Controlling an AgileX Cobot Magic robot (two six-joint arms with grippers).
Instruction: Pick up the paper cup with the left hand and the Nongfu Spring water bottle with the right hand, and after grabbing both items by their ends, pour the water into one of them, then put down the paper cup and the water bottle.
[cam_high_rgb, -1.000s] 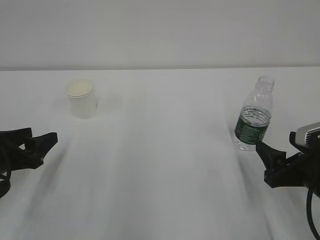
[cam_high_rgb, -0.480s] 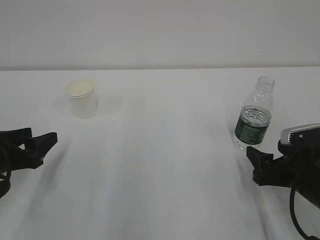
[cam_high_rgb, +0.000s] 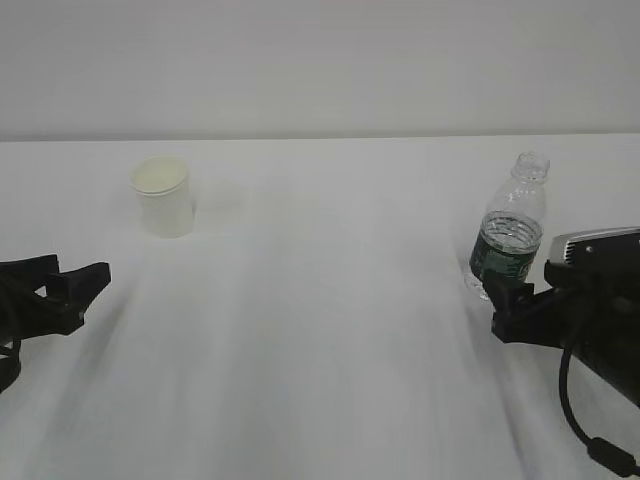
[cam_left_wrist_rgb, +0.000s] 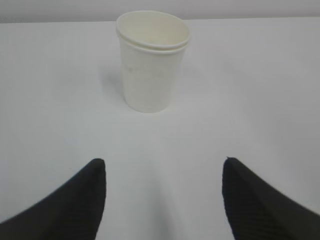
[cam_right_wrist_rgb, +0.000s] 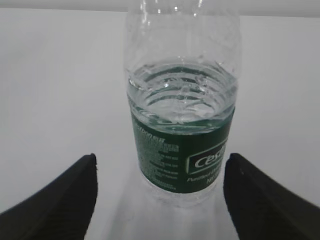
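The uncapped bottle (cam_right_wrist_rgb: 181, 125) stands part-full, green-labelled, its top cut off; the right gripper (cam_right_wrist_rgb: 159, 200) before it and the left gripper (cam_left_wrist_rgb: 162, 200) are released.

Bare white tabletop (cam_high_rgb: 320, 300) surrounds the small white tapered paper cup (cam_left_wrist_rgb: 152, 60) near its far left edge and the clear ribbed green-labelled plastic bottle (cam_right_wrist_rgb: 182, 125) near its right edge; both stand well apart.

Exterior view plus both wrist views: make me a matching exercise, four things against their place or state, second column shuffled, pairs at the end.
1. paper cup
2. water bottle
3. left hand
4. right hand

A. open, close in front of the bottle
B. upright, uncapped, partly filled with water
C. open, well short of the cup
D. upright, empty, far left of the table

Pairs: 1-D, 2-B, 3-C, 4-A
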